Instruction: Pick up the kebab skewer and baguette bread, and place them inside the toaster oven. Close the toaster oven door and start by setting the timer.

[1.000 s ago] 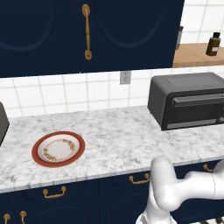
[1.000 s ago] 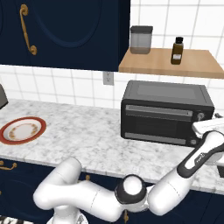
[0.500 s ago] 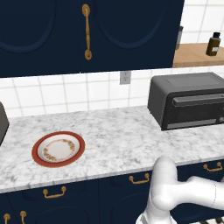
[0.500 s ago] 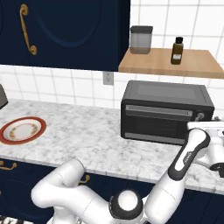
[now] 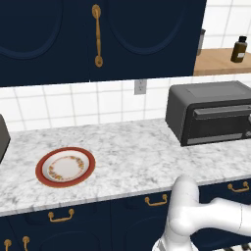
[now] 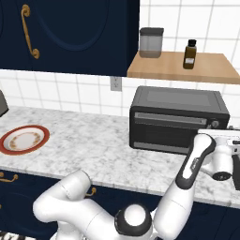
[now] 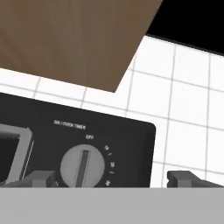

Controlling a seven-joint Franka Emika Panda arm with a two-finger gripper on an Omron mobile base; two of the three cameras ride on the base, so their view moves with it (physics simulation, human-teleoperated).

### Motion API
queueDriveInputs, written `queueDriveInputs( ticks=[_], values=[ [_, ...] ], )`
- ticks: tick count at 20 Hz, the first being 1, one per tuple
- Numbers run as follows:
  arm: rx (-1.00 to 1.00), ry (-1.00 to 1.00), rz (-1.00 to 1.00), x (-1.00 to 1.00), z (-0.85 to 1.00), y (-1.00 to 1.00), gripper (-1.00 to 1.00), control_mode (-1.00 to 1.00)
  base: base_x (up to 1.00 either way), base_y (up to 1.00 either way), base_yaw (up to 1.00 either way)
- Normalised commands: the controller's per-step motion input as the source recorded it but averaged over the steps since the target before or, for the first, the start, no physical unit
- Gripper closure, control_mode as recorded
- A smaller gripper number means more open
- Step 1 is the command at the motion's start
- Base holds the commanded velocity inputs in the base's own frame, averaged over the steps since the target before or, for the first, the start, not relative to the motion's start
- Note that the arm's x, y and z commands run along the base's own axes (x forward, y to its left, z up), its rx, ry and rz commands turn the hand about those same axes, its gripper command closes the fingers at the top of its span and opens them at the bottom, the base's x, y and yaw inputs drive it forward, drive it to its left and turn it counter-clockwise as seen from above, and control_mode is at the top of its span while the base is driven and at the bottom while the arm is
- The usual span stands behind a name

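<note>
My gripper [image 7: 113, 178] stands wide, empty, straddling the toaster oven's [image 6: 178, 119] timer knob [image 7: 82, 166]; toaster oven door [image 6: 165, 131] shut.

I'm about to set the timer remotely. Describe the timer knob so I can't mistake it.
Find the toaster oven on the marble counter, below the wooden shelf. On its right-hand control panel sits the timer knob: round, grey, with a raised bar pointing at OFF and numbers curving beside it.
</note>
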Motion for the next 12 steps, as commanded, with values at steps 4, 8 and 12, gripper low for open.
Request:
queueDriveInputs(
  ticks=[4,8,12],
  values=[
    [0.0,0.0,-0.12,0.0,0.01,-0.3,-1.0,-1.0,0.0,0.0,0.0],
    [0.02,0.0,-0.08,0.0,0.06,-0.12,-1.0,-1.0,0.0,0.0,0.0],
    [0.01,0.0,-0.12,0.0,0.0,0.02,-1.0,-1.0,0.0,0.0,0.0]
  ],
)
